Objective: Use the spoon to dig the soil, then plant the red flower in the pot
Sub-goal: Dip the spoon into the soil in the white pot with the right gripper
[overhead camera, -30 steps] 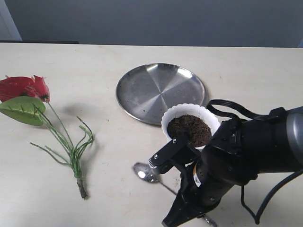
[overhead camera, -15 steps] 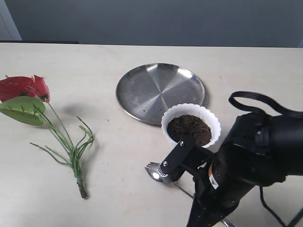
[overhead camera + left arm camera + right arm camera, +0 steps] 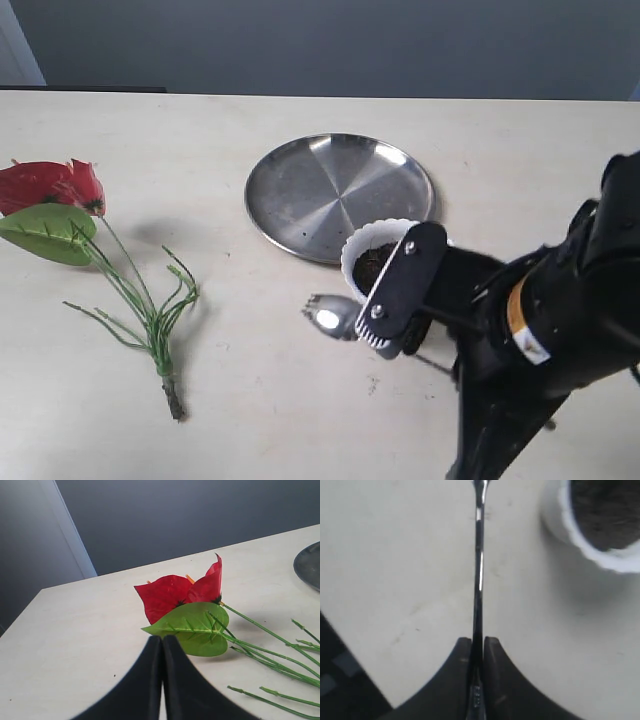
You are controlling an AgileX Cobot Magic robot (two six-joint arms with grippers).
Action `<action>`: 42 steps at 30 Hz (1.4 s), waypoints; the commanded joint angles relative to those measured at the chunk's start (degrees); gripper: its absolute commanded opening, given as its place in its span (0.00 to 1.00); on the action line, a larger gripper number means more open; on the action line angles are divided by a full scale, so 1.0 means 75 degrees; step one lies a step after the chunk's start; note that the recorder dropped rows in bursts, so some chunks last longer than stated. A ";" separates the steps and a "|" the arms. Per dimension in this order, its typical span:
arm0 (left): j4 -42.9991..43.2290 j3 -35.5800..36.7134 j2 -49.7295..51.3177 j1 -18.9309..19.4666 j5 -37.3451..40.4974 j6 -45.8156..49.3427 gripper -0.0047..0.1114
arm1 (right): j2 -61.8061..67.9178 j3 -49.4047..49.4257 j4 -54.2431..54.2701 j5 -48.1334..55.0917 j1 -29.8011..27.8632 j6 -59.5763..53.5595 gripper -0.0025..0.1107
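My right gripper point(image 3: 390, 328) is shut on the thin handle of the silver spoon point(image 3: 328, 317), holding it above the table just in front of the white pot point(image 3: 362, 247). The spoon's notched bowl points left. In the right wrist view the spoon handle point(image 3: 479, 555) runs straight out from the shut gripper point(image 3: 478, 641), with the pot point(image 3: 580, 537) and its dark soil point(image 3: 607, 507) off to one side. The arm hides much of the pot and the soil point(image 3: 372, 264). The red flower point(image 3: 48, 184) lies on the table at far left. My left gripper point(image 3: 161, 639) is shut and empty, well above the table.
A round steel plate point(image 3: 338, 195) lies behind the pot, touching or nearly touching it. The flower's green stems point(image 3: 150, 305) stretch toward the table's middle. The right arm's dark bulk point(image 3: 560, 340) and its cable fill the lower right.
The right gripper has lifted the spoon off the table and carried it up toward the pot. The arm has swung right and risen, now covering part of the pot.
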 commanded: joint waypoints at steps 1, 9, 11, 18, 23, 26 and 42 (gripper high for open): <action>-0.0038 0.0003 -0.0027 0.0004 -0.0084 -0.0008 0.04 | -0.0163 -0.0934 -0.2795 0.1625 0.0008 -0.0115 0.02; -0.0038 0.0003 -0.0027 0.0004 -0.0084 -0.0008 0.04 | 0.0564 -0.1036 -0.4072 0.1625 0.0008 -0.2663 0.02; -0.0038 0.0003 -0.0027 0.0004 -0.0084 -0.0008 0.04 | 0.0838 -0.1036 -0.4418 0.1625 0.0008 -0.2739 0.02; -0.0038 0.0003 -0.0027 0.0004 -0.0084 -0.0008 0.04 | 0.1447 -0.1036 -0.4537 0.1625 0.0008 -0.2975 0.02; -0.0038 0.0003 -0.0027 0.0004 -0.0084 -0.0008 0.04 | 0.1740 -0.1036 -0.4738 0.1625 0.0008 -0.2951 0.02; -0.0038 0.0003 -0.0027 0.0004 -0.0084 -0.0008 0.04 | 0.1931 -0.1036 -0.4780 0.1625 0.0008 -0.2852 0.02; -0.0038 0.0003 -0.0027 0.0004 -0.0084 -0.0008 0.04 | 0.2020 -0.1036 -0.4670 0.1625 0.0008 -0.0429 0.02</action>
